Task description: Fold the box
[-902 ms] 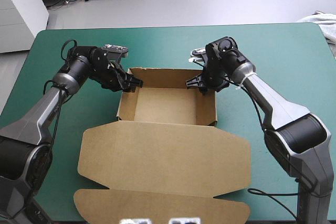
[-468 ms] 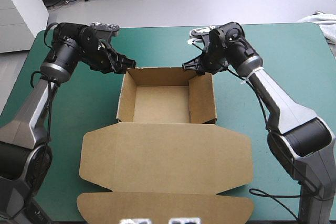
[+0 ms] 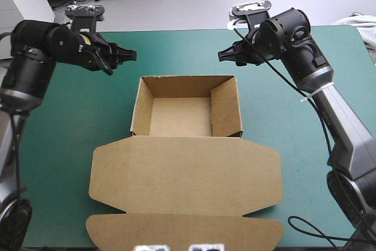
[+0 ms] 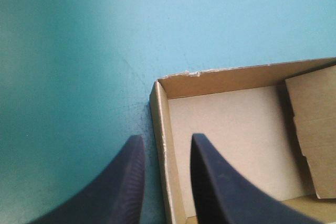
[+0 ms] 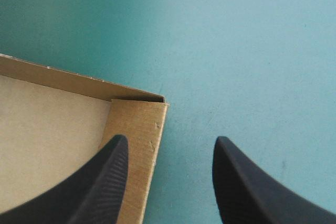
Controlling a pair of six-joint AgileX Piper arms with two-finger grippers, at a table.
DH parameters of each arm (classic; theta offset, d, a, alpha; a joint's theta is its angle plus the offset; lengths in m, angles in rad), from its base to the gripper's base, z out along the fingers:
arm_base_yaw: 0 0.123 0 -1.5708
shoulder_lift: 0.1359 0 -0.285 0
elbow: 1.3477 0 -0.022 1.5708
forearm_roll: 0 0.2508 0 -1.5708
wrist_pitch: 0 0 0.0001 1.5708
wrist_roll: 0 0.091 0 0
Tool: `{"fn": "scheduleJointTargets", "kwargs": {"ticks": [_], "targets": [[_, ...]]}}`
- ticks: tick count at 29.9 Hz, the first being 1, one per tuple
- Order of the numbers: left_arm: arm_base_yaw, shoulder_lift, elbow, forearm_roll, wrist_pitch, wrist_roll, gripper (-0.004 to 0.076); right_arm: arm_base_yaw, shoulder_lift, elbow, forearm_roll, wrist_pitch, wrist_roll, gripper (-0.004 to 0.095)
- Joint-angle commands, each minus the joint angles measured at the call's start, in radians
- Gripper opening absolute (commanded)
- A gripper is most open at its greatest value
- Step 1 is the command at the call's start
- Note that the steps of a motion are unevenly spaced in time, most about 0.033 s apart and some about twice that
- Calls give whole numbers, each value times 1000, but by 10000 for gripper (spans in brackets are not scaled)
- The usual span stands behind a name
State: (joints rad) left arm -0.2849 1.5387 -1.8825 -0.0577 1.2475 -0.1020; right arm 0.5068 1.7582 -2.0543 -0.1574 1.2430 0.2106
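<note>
**Desk:** What is shown to have changed?

**Caption:** The left gripper of two black fin-shaped fingers [image 3: 123,61] and the matching right gripper [image 3: 226,56] have been lifted off the far corners of the brown cardboard box [image 3: 181,117], where they were pressed just before. They are now seen clear of it, at about 10 and 1 o'clock from the open tray [image 3: 226,109]. Each pair of fingers is held apart, the left narrowly and the right widely, and nothing is gripped.

**Desk:** What is meant by that for the fold?

**Caption:** The raising of the walls is judged finished, since all four are left standing unaided. The box is placed mid-table on the teal-green table cover [image 3: 176,51], with the tray toward 12 o'clock and the broad lid [image 3: 185,174] laid flat toward 6 o'clock.

**Desk:** Is anything held in the tray?

**Caption:** Nothing is seen there; only a bare board floor is shown. Whether the side flaps are tucked fully home cannot be settled, as the foot of the near wall is hidden from above.
</note>
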Motion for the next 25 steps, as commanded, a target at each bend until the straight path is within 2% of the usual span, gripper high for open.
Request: {"fn": "scheduleJointTargets", "kwargs": {"ticks": [1,5,11,15,25], "targets": [[-3,-134,-2,-16,42,-11,115,-2,-68,-32,6,10,29,469],[-3,-274,91,0,42,14,72,-2,-68,-20,8,10,29,469],[-3,-470,330,38,42,4,72,-4,-56,85,6,10,29,468],[-3,-594,526,23,39,-2,72,-4,-26,157,69,10,29,469],[-3,-865,909,33,24,-2,72,-4,70,172,86,10,25,469]]}}
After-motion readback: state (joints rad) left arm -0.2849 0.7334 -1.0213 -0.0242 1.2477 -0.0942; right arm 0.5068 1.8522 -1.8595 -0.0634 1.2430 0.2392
